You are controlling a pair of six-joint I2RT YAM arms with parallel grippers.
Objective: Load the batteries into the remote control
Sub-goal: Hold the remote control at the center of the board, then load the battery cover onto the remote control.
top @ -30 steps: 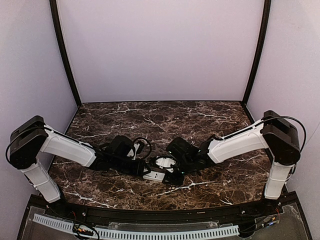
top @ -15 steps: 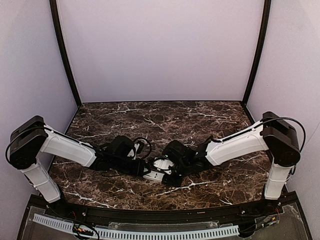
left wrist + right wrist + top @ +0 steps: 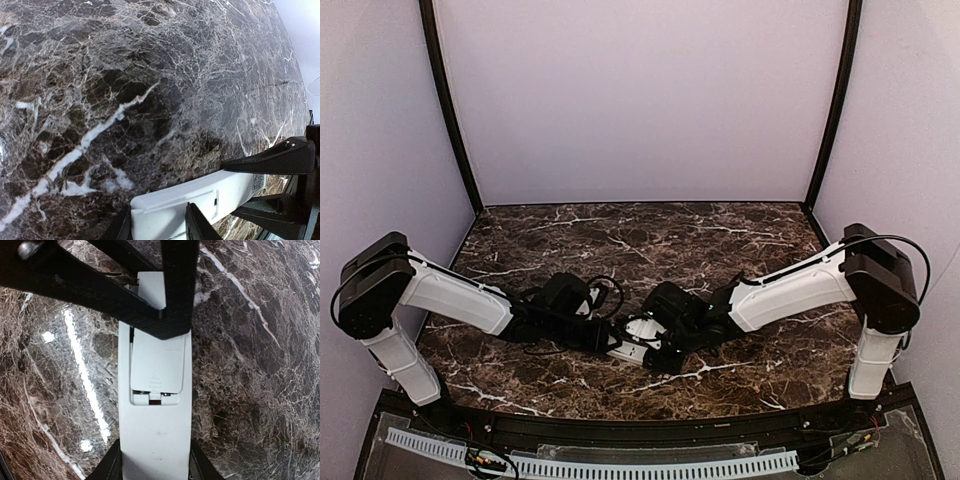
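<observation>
The white remote control [image 3: 632, 348] lies back side up between both grippers, low over the marble table. In the right wrist view the remote [image 3: 155, 435] runs straight up the frame, and its battery cover [image 3: 156, 362] is slid slightly out of its seat. My right gripper [image 3: 155, 467] is shut on the remote's near end. My left gripper [image 3: 158, 220] is shut on the other end of the remote [image 3: 200, 195]. Its black fingers [image 3: 175, 290] cross the remote's far end in the right wrist view. No loose batteries show.
The dark marble table [image 3: 740, 235] stretches out behind and beside the arms. Purple walls close off the back and sides. The right gripper's black fingers [image 3: 280, 157] stand at the right edge of the left wrist view.
My right gripper has kept its place on the remote. The left arm has stayed still.
</observation>
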